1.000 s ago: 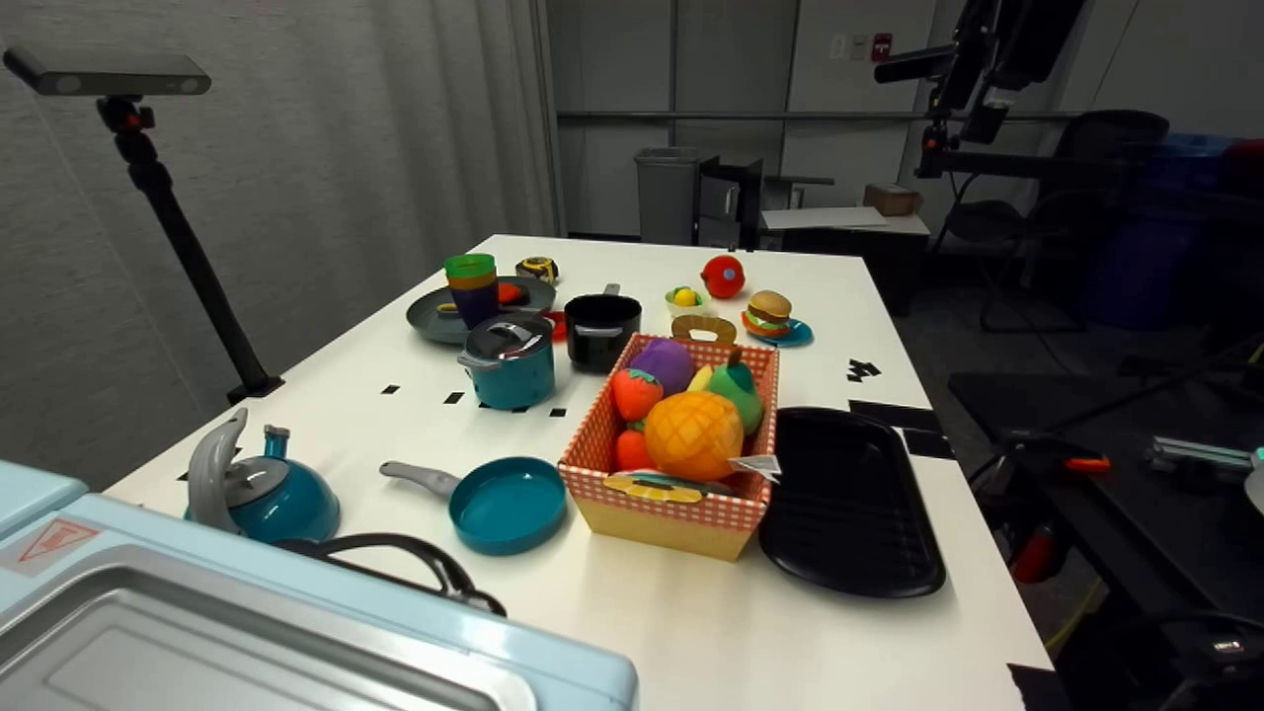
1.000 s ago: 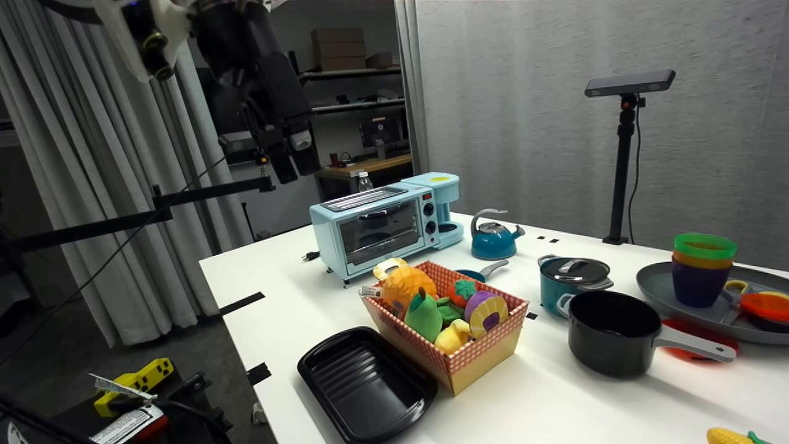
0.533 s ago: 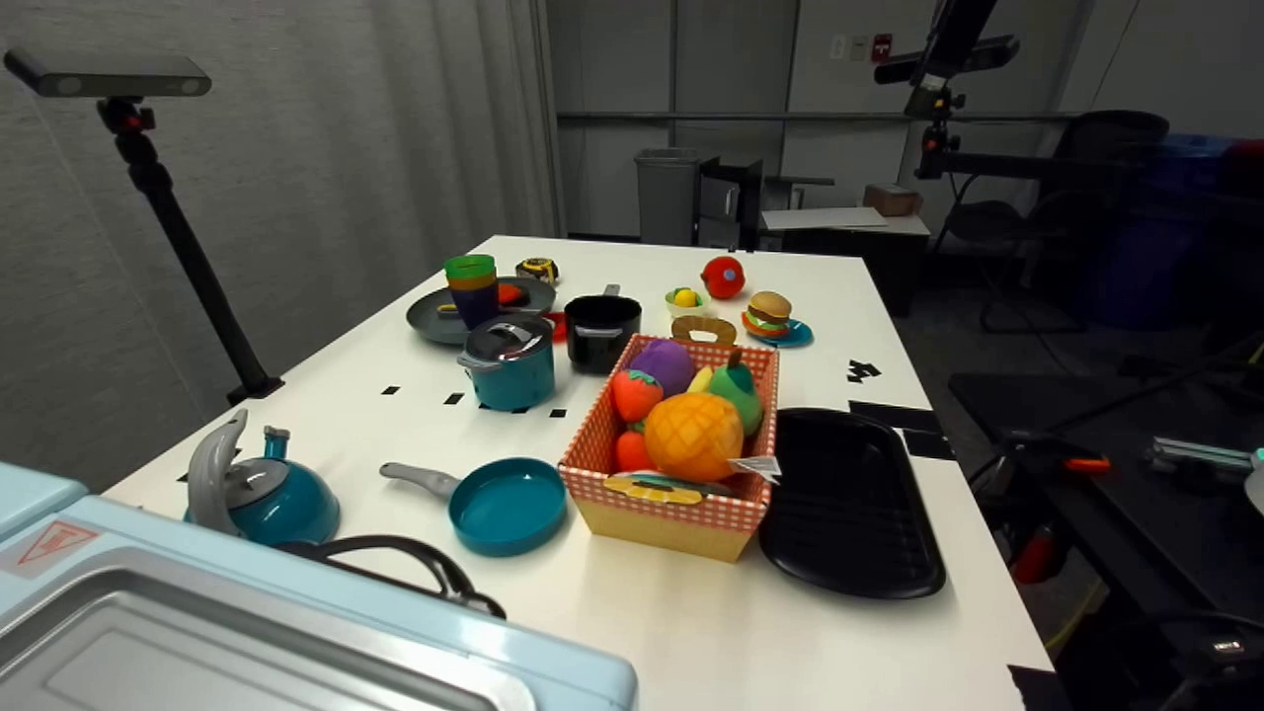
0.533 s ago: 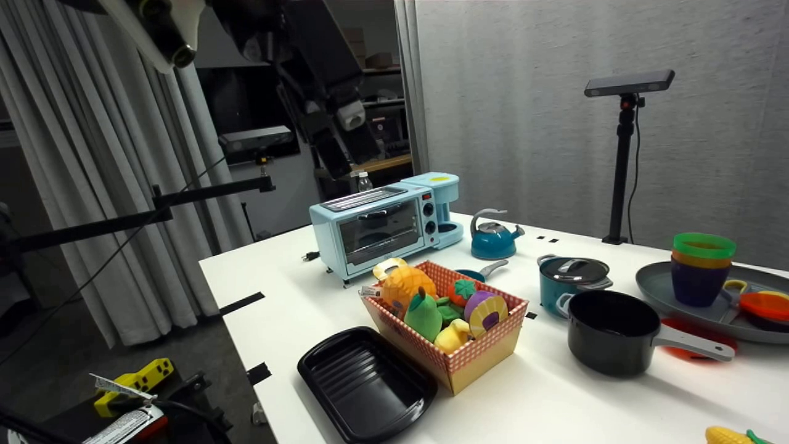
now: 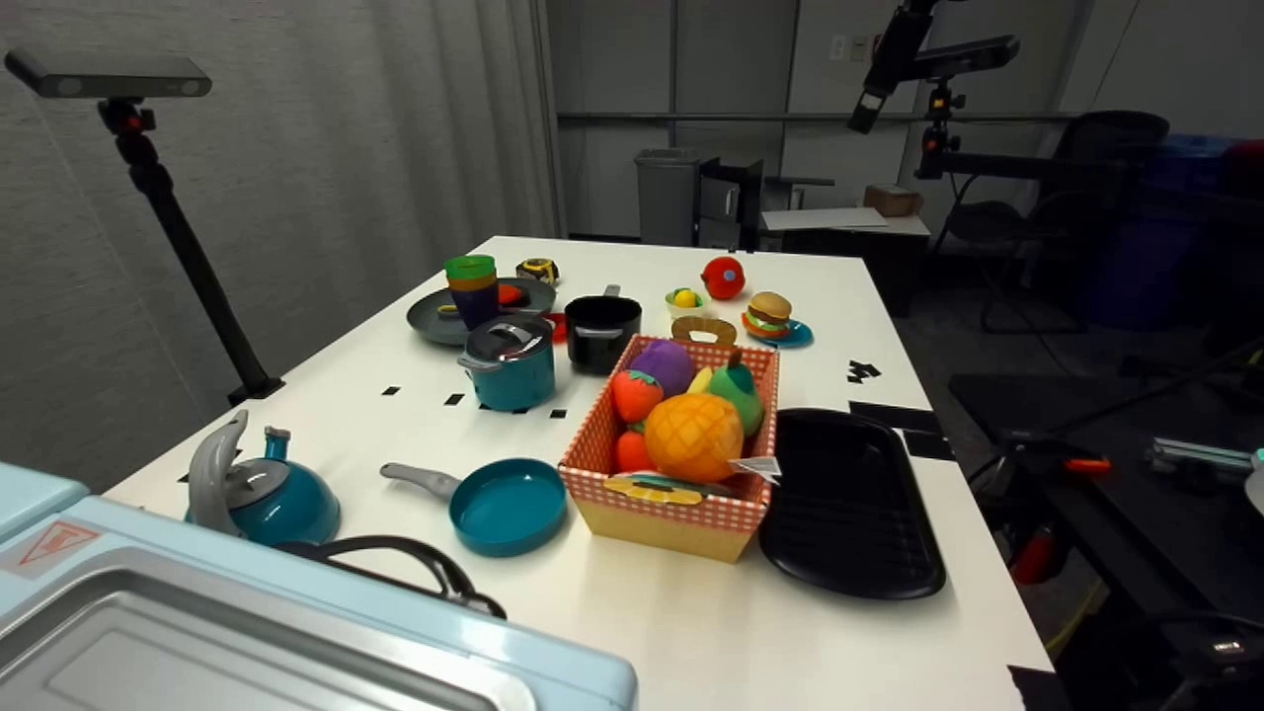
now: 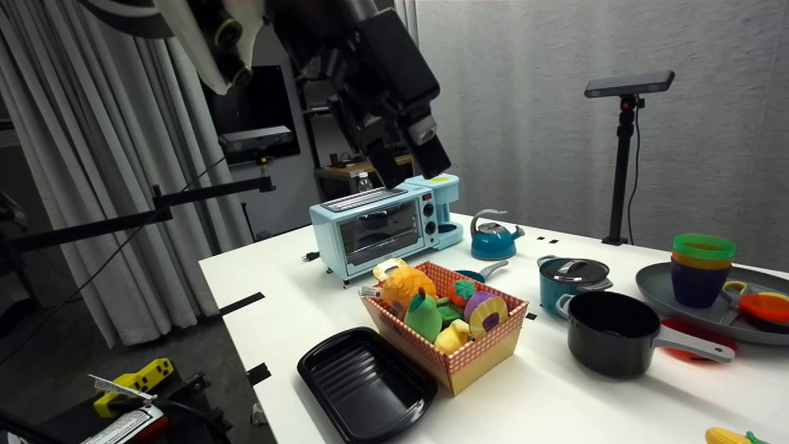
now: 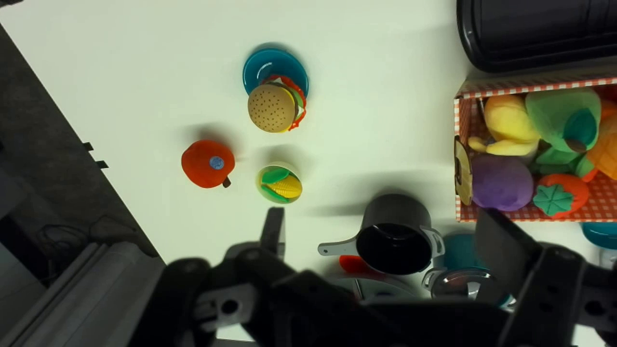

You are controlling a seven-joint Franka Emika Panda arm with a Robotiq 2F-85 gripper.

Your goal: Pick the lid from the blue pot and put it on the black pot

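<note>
The dark round lid with a grey handle sits on the blue pot; the lid shows in both exterior views (image 5: 511, 337) (image 6: 573, 270) and the wrist view (image 7: 458, 284). The blue pot (image 5: 515, 385) (image 6: 553, 297) has grey side handles and shows partly in the wrist view (image 7: 462, 250). The black pot (image 5: 602, 346) (image 6: 610, 345) stands beside it, open on top, with a long grey handle; it shows in the wrist view (image 7: 397, 212). My gripper (image 6: 413, 169) (image 7: 383, 219) is open and empty, high above the table. One finger covers part of the lid and blue pot in the wrist view.
A fruit basket (image 6: 487, 354) stands near both pots, with a black tray (image 6: 370, 388) alongside. A grey pan (image 5: 434, 318) holds stacked cups (image 6: 699, 271). A teal frying pan (image 5: 509, 506), kettle (image 6: 493, 240), toaster oven (image 6: 382, 228) and toy burger (image 7: 272, 108) are also on the table.
My gripper has moved in over the table, rightward in an exterior view, and leftward in the opposite exterior picture. It stays open. The lid and pots have not moved.
</note>
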